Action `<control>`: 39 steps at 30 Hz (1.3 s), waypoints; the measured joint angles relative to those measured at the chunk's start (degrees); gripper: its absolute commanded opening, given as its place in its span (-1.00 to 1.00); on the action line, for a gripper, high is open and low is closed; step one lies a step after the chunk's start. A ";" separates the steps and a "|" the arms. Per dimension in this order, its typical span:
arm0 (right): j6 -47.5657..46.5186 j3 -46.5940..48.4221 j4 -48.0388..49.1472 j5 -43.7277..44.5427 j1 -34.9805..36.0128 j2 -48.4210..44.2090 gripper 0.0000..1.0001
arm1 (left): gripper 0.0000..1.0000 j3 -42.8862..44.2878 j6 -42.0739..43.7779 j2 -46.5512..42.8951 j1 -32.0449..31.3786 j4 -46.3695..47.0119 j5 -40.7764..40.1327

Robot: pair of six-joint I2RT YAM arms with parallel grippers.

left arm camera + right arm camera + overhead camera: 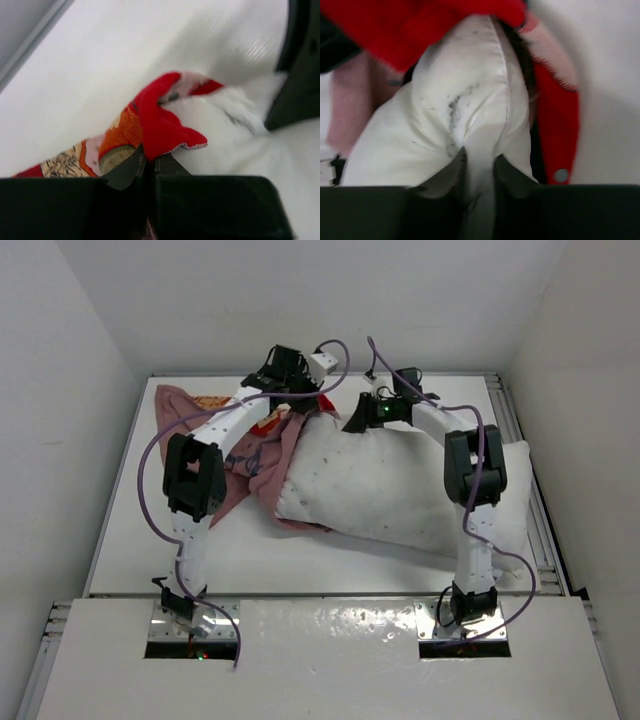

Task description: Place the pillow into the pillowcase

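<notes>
The plump white pillow (385, 490) lies across the middle and right of the table. The pillowcase (255, 455), pink side up with a red-orange print, is bunched over the pillow's left end. My left gripper (290, 375) is shut on the red edge of the pillowcase (160, 125) at the pillow's far-left corner. My right gripper (365, 418) is closing on a pinched fold of the pillow (470, 115) at its far edge. In the right wrist view the red pillowcase rim (555, 125) with a snap button wraps around the pillow's corner.
White walls enclose the table on three sides. A metal rail (525, 470) runs along the right edge. Purple cables (150, 470) loop from both arms. Bare table top (150, 550) lies at the front left.
</notes>
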 measured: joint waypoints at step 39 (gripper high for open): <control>2.05 -13.79 4.52 26.25 -9.14 -24.09 0.75 | -0.43 -4.24 3.69 -16.02 6.25 -3.98 9.84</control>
